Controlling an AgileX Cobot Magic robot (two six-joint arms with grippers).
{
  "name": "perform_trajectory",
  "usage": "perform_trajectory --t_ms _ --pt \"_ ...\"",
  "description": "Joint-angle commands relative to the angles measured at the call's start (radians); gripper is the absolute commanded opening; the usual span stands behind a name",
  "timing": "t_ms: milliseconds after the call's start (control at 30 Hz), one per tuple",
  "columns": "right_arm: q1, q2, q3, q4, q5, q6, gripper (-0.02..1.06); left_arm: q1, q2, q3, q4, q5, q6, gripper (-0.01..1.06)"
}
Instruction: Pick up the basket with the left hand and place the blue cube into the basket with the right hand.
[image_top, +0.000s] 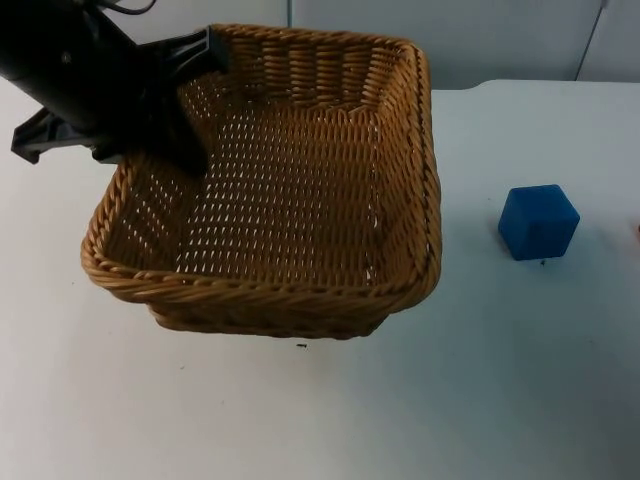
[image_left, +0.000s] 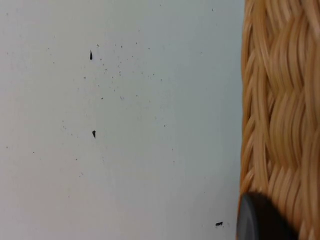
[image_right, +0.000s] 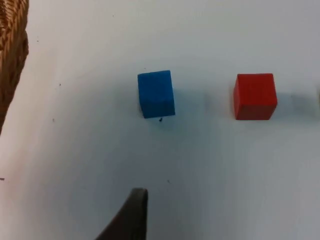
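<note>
Fig.: basket (image_top: 270, 190) shown tilted, its near wall casting shadow on the surface (image_top: 330, 420), so it is judged lifted by the left arm. The basket is held at its far-left rim corner, where the left jaws (image_top: 205, 50) are seen clamped on the wicker; in the left wrist view one black fingertip (image_left: 257, 220) is pressed against the weave, w/ bare surface beside it.

Risks, as judged: (1) the hold is taken at one corner only, so the basket could swing or slip out if moved fast; (2) the basket mouth is tipped, so a cube dropped near the low wall could bounce or roll out; (3) a red cube (image_right: 255, 96) is placed just beside the blue cube (image_top: 539, 221), on the side away from the basket, and could be taken by mistake or knocked during approach.

The blue cube is located toward the surface's right edge, apart from the basket, not yet grasped.

Pose: left arm reaches in from the far-left corner, angled down to the rim. The right jaws (image_right: 131, 215) are held above the surface, short of the blue cube; whether they are apart or together cannot be told.
</note>
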Motion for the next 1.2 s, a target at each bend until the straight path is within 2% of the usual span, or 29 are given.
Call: perform_trajectory --t_ms 0,200,433,567,767,833,1167 --pt "-0.005 0.08 -0.056 0.037 -0.019 -0.037 1.04 -0.005 -0.016 -0.002 -0.028 -0.011 -0.004 0.0" --pt "-0.005 0.283 -0.182 0.087 -0.029 -0.101 1.04 -0.005 -0.016 -0.002 -0.028 -0.014 -0.004 0.0" --pt "0.0 0.458 -0.288 0.085 -0.035 -0.108 1.04 -0.005 -0.016 -0.002 -0.04 -0.023 -0.004 0.0" --pt "0.068 0.573 -0.349 0.071 -0.077 -0.12 1.04 -0.005 -0.016 -0.002 -0.042 -0.023 -0.004 0.0" --pt "0.152 0.662 -0.387 0.017 -0.131 -0.12 1.04 -0.005 -0.016 -0.002 -0.042 -0.023 -0.004 0.0" --pt "0.171 0.708 -0.4 -0.005 -0.133 -0.09 1.04 -0.005 -0.016 -0.002 -0.042 -0.023 0.0 0.0" --pt "0.171 0.866 -0.402 -0.007 -0.215 -0.06 1.04 -0.005 -0.016 -0.002 -0.046 -0.023 0.0 0.0"
